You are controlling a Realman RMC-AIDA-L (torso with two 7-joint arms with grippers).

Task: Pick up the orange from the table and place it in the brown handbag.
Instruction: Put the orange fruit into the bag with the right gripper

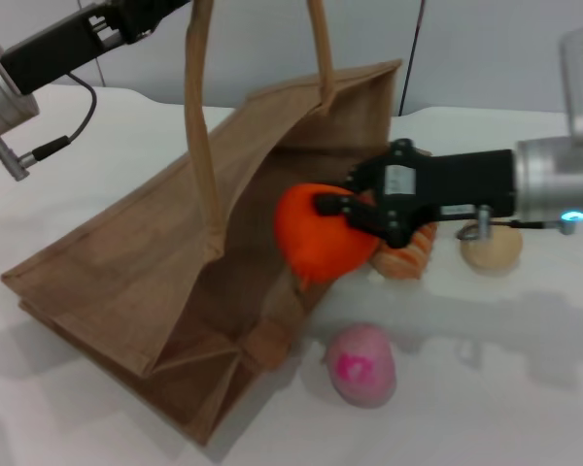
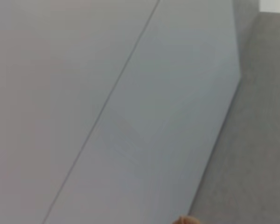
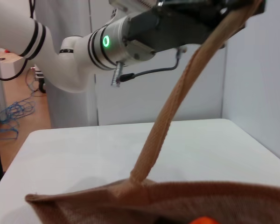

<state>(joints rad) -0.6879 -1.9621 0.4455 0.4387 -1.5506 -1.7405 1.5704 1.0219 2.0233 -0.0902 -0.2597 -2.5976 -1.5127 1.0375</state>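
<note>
The brown handbag lies tilted on the white table with its mouth open toward the right. My left gripper at the top edge is shut on one of the bag's loop handles and holds it up; the right wrist view shows the left gripper pinching the handle. My right gripper is shut on the orange and holds it at the bag's mouth, just above the rim. A sliver of the orange shows in front of the bag's inner side.
A ribbed orange-and-cream oblong lies under the right gripper. A pale beige ball lies to its right. A pink fruit sits in front, near the bag's corner. The left wrist view shows mostly wall, with a tan bit of the bag's handle at the bottom edge.
</note>
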